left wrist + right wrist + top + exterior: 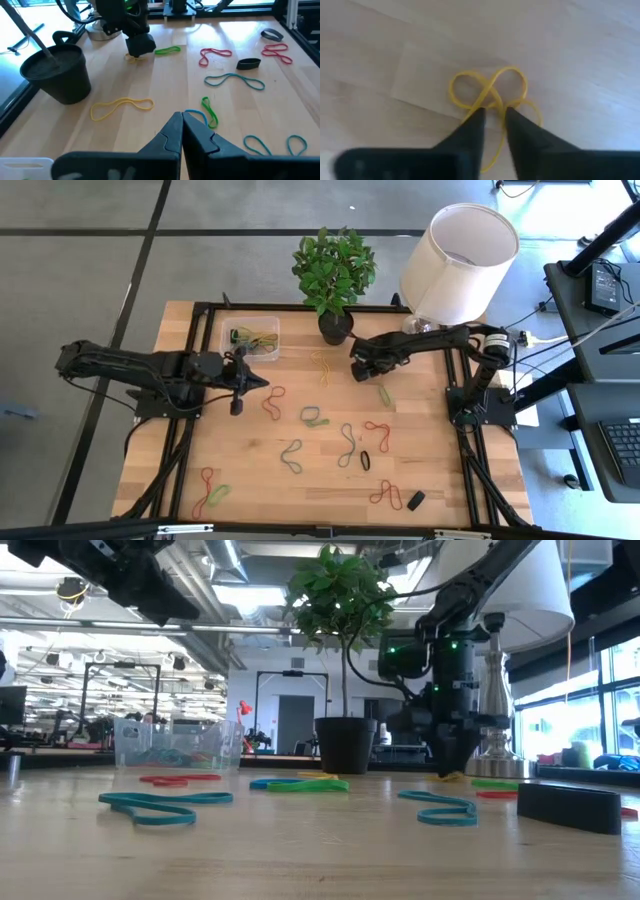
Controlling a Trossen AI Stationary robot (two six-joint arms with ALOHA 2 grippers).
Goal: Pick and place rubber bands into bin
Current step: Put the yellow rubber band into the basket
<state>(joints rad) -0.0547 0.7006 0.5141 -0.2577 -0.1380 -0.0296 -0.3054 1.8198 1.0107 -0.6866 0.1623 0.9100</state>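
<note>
Many rubber bands lie flat on the wooden table: yellow [322, 365], red [273, 401], teal [312, 416], green [384, 394]. The clear bin [250, 337] sits at the far left with several bands inside. My right gripper [495, 114] points down at the table beside the plant pot. It is open by a narrow gap, with a twisted yellow band [487, 90] running between its fingertips. My left gripper [181, 119] is shut and empty. It hovers above the table near the bin [175, 745]. My right gripper comes from above, pointing down, with one fingertip [476, 120] on each side of the yellow band's crossing [494, 106]. The band lies flat on the table. I cannot tell whether the fingers touch it.
The black plant pot [335, 328] stands just beyond my right gripper, and the lamp [455, 265] stands at the far right corner. A black block [416, 500] and a black ring [365, 460] lie toward the near right. Bands are scattered over the middle and near side of the table.
</note>
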